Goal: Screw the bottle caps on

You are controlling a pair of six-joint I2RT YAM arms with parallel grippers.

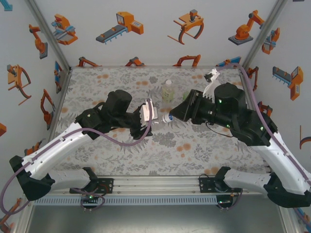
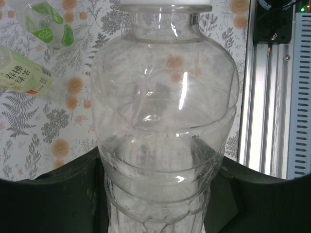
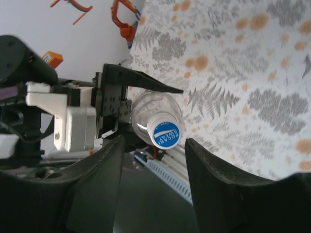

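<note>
Clear bottle (image 2: 165, 121) sideways, grasped by left end effector (image 1: 148, 112) above counter (image 1: 194, 150); right end effector (image 3: 154, 143) released, jaws open just short of blue-white cap (image 3: 165, 134).

white enclosure walls (image 1: 155, 46) printed with orange robot-arm cartoons, aluminium corner posts (image 1: 47, 34) left and right, grey floral desk mat (image 1: 194, 151) with orange blotches, slotted aluminium rail (image 1: 155, 185) along near edge, even bright light
</note>
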